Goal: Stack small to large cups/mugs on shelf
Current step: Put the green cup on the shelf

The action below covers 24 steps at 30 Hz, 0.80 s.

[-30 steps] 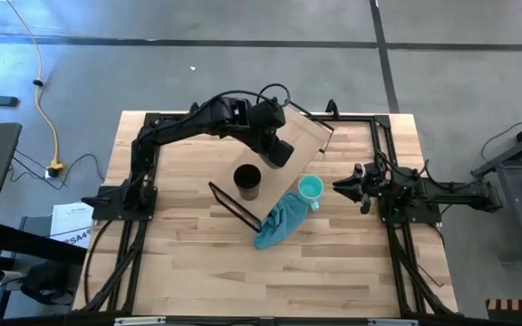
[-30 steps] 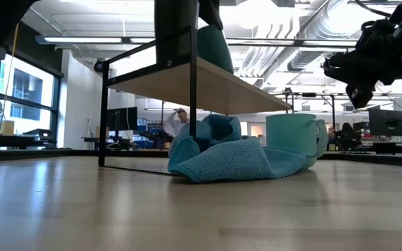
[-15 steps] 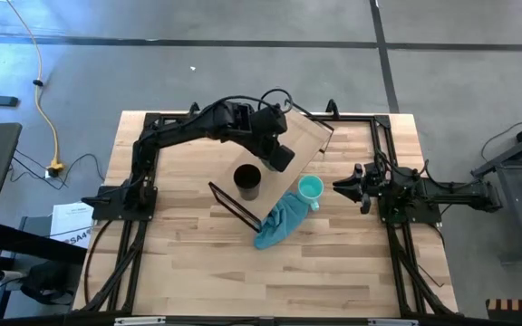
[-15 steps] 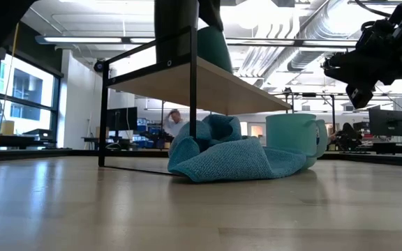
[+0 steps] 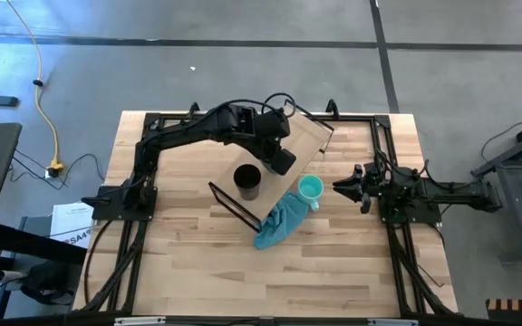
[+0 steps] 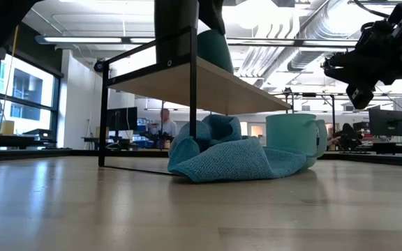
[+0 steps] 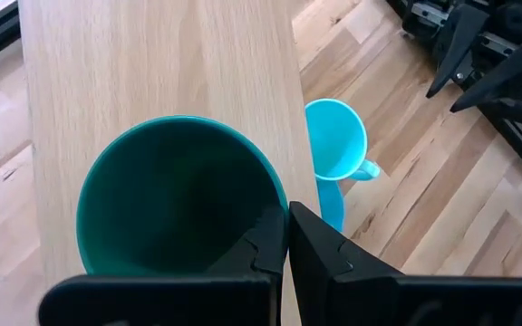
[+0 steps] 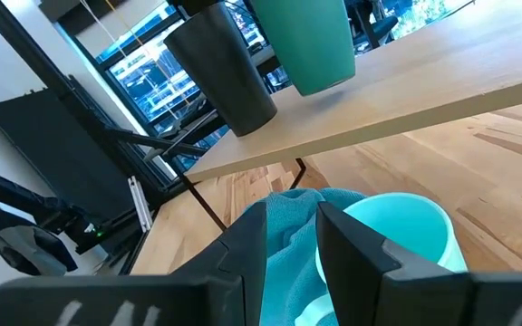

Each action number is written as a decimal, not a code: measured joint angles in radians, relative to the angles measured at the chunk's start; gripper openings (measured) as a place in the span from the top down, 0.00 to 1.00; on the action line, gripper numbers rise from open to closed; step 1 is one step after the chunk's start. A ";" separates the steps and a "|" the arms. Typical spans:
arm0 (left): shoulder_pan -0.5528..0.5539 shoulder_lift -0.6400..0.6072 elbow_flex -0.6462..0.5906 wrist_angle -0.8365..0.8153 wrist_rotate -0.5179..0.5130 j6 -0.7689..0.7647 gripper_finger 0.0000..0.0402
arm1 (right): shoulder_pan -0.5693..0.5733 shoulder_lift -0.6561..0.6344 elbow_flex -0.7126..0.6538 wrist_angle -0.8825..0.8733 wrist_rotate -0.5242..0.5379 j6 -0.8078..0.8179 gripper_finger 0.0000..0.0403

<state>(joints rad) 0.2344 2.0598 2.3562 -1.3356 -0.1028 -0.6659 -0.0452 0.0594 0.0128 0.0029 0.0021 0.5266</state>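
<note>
Dark, and bent at the elbow, the left arm reaches from the counter's left edge over the shelf, its wrist tipped downward. The left gripper is pinched closed on the rim of the dark green cup, which appears to hang just above the shelf board, though contact is hard to judge. A black cup stands on the shelf's near end. Beside the shelf, the mint-turquoise mug sits on the counter against a teal cloth. The right arm lies low along the right side, its right gripper parted and empty, pointing toward the mug. White paper off the counter's left edge reads "SAM".
</note>
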 joint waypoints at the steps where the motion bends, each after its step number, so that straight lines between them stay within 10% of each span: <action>1: 0.000 0.000 0.000 0.000 0.000 0.000 1.00 | 0.000 0.000 0.000 0.000 0.000 0.000 0.78; 24: 0.001 0.027 0.001 0.007 0.005 0.012 1.00 | 0.000 0.000 0.000 -0.001 -0.004 -0.001 0.78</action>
<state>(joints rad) 0.2350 2.0865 2.3569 -1.3282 -0.0979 -0.6538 -0.0453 0.0594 0.0128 0.0017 -0.0017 0.5259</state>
